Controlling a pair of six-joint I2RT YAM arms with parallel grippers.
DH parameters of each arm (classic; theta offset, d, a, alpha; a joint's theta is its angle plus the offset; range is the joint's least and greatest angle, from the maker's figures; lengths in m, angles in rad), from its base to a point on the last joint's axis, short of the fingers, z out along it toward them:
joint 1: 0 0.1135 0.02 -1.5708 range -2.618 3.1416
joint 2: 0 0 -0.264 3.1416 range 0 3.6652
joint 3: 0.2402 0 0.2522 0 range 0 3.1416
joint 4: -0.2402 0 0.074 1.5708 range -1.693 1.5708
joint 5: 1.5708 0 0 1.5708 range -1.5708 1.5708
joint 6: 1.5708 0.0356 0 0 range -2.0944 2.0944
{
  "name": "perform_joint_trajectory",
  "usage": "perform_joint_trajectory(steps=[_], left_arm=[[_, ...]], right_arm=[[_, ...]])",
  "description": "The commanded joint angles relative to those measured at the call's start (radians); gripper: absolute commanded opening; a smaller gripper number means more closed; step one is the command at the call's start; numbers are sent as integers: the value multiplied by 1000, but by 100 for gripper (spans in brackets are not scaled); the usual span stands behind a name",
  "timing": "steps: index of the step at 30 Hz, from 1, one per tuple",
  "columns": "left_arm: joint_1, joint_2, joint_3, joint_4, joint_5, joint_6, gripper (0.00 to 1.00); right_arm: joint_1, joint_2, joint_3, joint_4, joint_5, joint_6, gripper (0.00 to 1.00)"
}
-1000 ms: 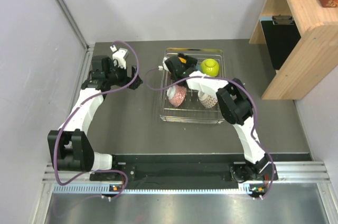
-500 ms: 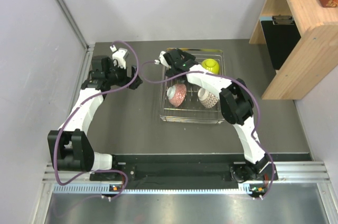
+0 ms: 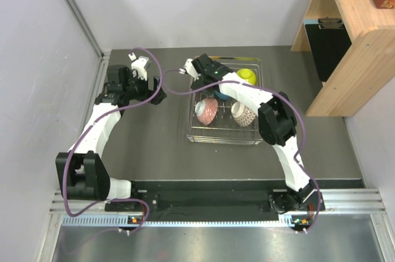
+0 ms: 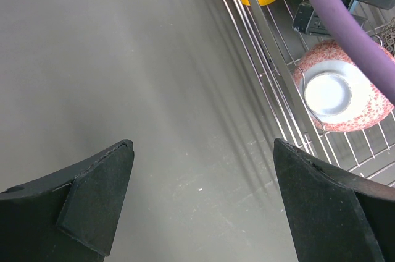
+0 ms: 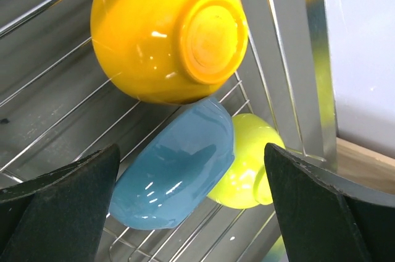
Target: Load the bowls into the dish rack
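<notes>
Dark tabletop (image 3: pixel 154 132) first, and it carries no loose bowls that the overhead view shows. The dish rack (image 3: pixel 222 141) sits toward the back, right of centre, and by my count all five bowls are inside its wires. So I'd call the loading as good as done, and the step in hand is getting the arms out cleanly.

At the front of the rack the pinkish-red patterned bowl (image 3: pixel 207 110) and the brownish-grey patterned bowl (image 3: pixel 244 115) sit side by side, both tipped up. At the back, the right wrist view has the orange bowl (image 5: pixel 166 33) on its side with its foot ring facing up, leaning on the blue bowl (image 5: pixel 176 172). That one is wedged against the lime-yellow bowl (image 5: pixel 247 163).

The right claw (image 3: pixel 199 67) hangs over that back-left corner, spread wide with nothing in it. The left claw (image 4: pixel 202 144) is just as wide and just as empty, over bare tabletop just beside the rack's left wall.

Doing this well means the right claw goes straight up before it swings anywhere. Those three leaning bowls look ready to slide if a finger clips the orange one. Watch the purple cable (image 3: pixel 179 92) draped near the rim too, since a snag there could drag the rack. The left arm only needs to stay off the wire.
</notes>
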Motion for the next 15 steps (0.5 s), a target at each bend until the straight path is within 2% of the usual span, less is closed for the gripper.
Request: perform_joint_trajectory(steps=[1, 15], left_arm=[[7, -42, 0, 39, 18, -1, 99], [7, -45, 12, 33, 25, -8, 99]], right_arm=[[-6, -70, 46, -58, -79, 27, 100], [-11, -116, 55, -130, -237, 51, 100]])
